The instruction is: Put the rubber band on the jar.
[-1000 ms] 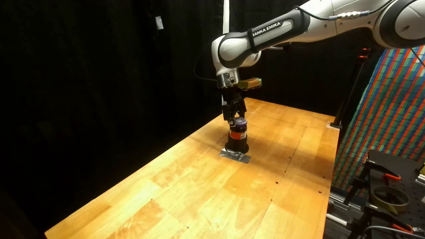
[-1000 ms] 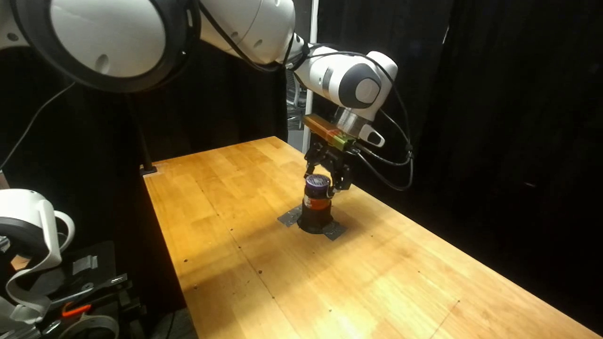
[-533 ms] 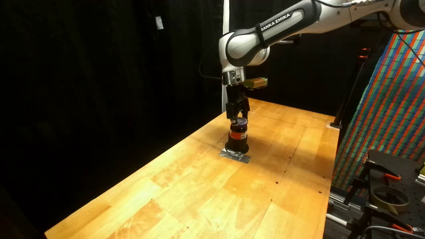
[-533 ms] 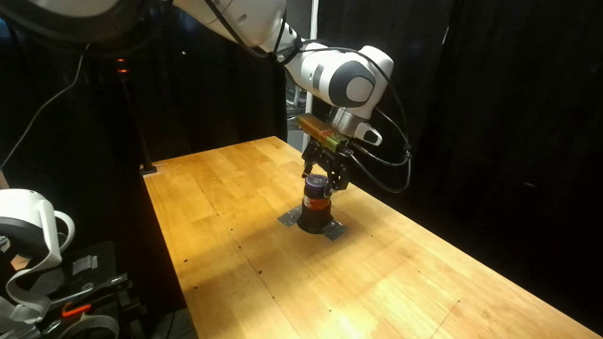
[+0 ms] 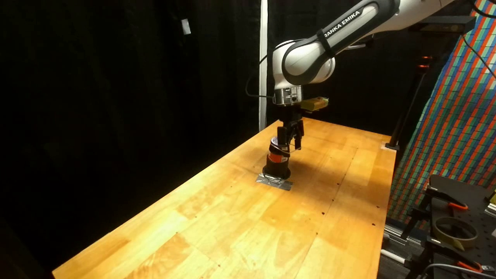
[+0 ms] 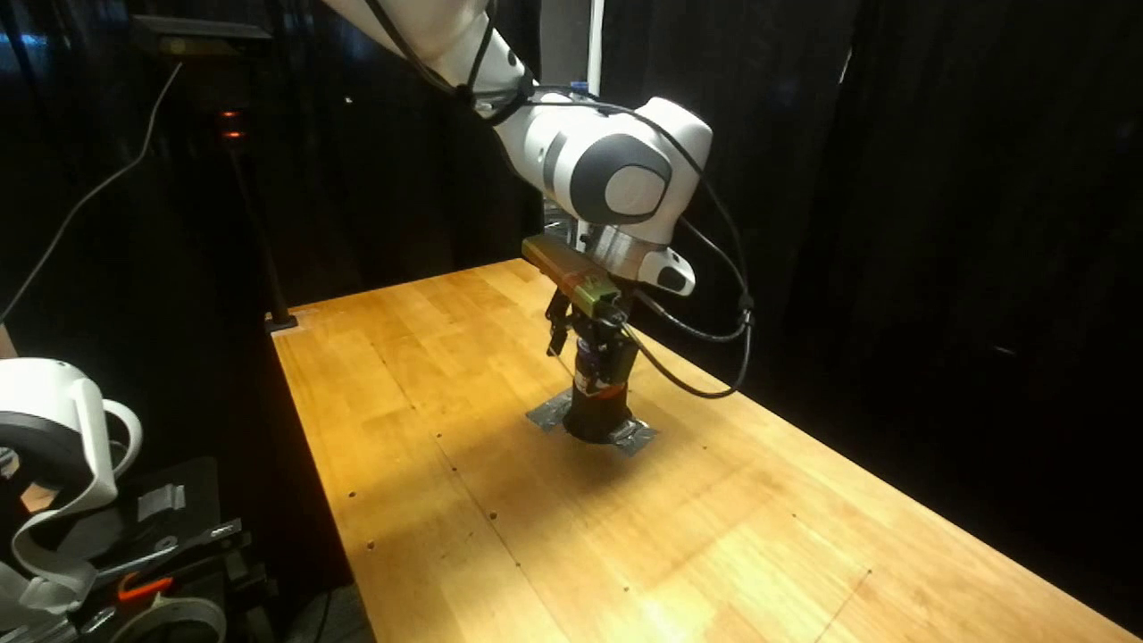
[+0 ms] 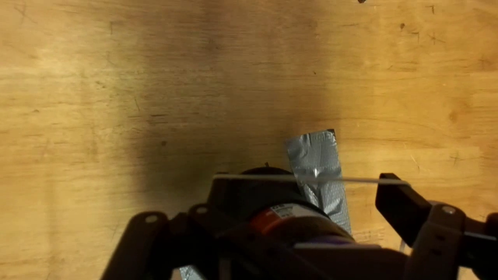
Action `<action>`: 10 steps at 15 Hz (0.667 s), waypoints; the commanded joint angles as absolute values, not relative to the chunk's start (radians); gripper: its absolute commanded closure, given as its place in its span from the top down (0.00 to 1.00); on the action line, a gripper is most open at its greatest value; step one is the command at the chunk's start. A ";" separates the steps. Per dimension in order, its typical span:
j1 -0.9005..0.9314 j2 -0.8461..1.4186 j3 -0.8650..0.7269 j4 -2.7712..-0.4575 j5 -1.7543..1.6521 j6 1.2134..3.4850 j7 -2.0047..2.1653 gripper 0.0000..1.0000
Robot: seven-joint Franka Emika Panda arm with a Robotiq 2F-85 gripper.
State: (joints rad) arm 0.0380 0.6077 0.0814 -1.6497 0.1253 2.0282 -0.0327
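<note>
While the spread pincer (image 7: 306, 178) holds the rubber band (image 7: 358, 180) taut, lifting early could snap it clear of the jar (image 5: 276, 158). The band's far side seems hidden.

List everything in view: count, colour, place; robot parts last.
table: one, tan wood, centre
jar: one, dark, orange-red label, on table
rubber band: one, pale, strung across pincer
tape pieces: two showing, grey, jar's foot
stand: at least one, black, table corner
tape roll: at least one, tan, on black bench
headset-like item: one, white, frame edge
curtains: count unclear, black, background
patterned sheet: one, multicoloured, background
arm: one, white, above table
wrist camera: one, orange-green, above pincer
pincer: one, black, open, by jar
</note>
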 commanded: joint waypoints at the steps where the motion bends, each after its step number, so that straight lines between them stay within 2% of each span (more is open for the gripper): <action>1: 0.033 0.476 0.089 -1.875 0.145 2.191 -0.058 0.68; 4: 0.034 0.412 0.097 -2.001 0.155 2.458 -0.063 0.42; 6: 0.032 0.379 0.108 -2.080 0.162 2.621 -0.068 0.28; 9: 0.031 0.328 0.127 -2.204 0.155 2.742 -0.077 0.07; 10: 0.030 0.314 0.130 -2.239 0.152 2.771 -0.081 0.02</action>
State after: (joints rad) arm 0.0409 0.4006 0.1106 -2.0973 0.1376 2.6737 -0.0473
